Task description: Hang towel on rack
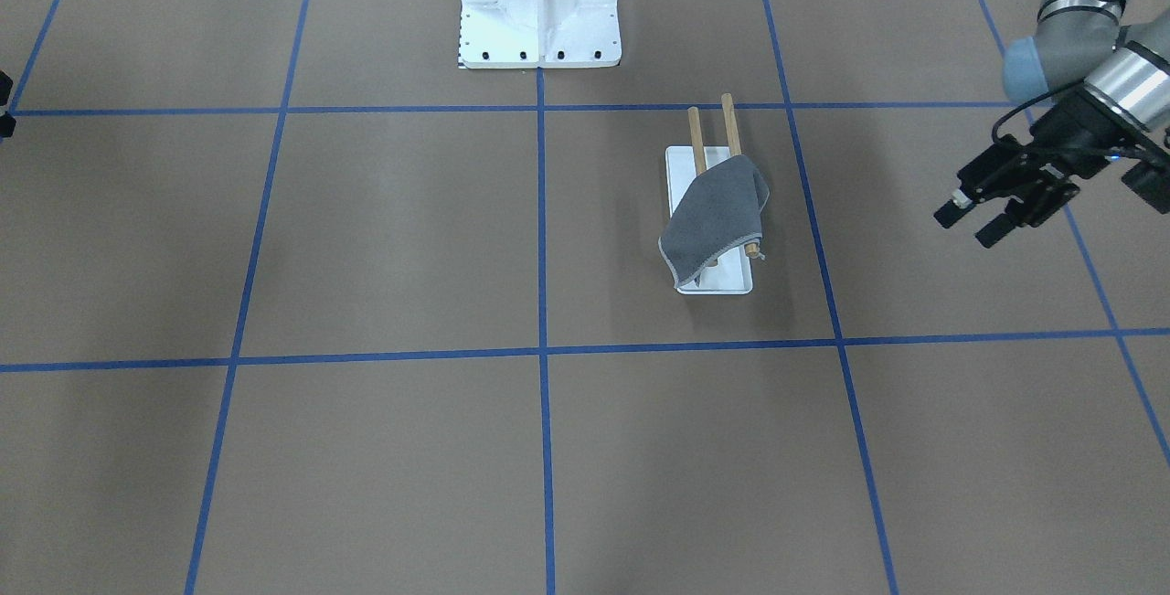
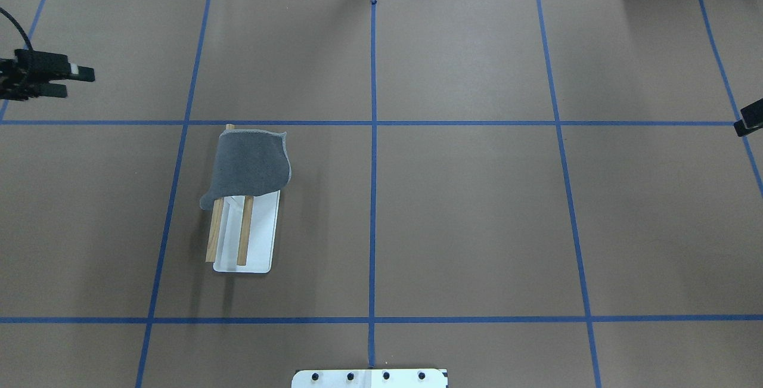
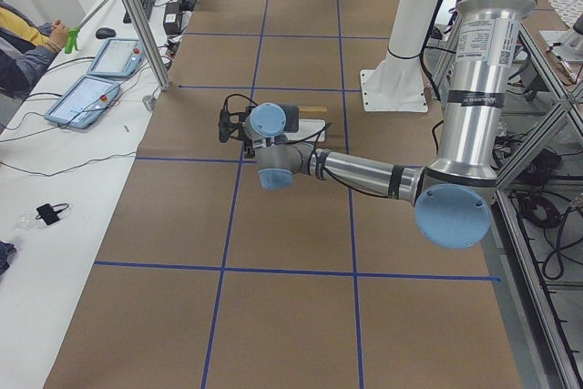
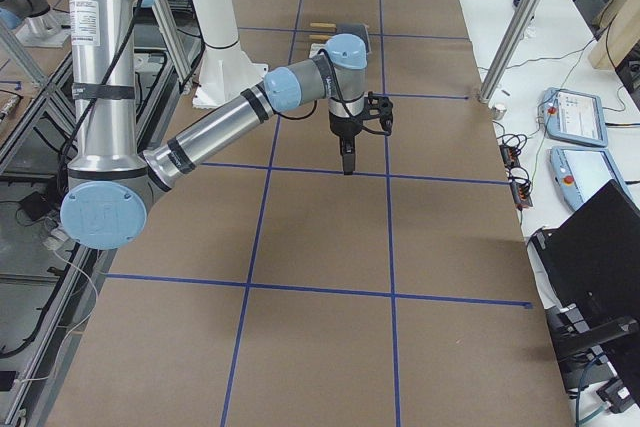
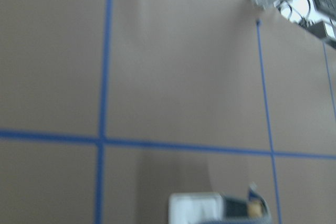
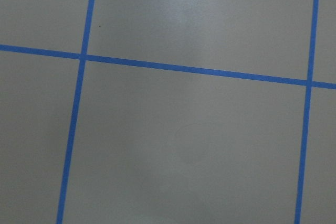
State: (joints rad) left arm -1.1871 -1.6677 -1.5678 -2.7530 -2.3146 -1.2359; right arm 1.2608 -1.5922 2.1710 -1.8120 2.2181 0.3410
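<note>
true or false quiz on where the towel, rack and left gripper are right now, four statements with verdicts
1. The towel is draped over both wooden dowels of the rack. True.
2. The left gripper is clamped on the towel. False: it is open, empty and well off to the side of the rack.
3. The towel covers the wooden dowels along their whole length. False: it covers only the end farther from the robot; the rest is bare.
4. The rack stands flat on the table. True.
</note>
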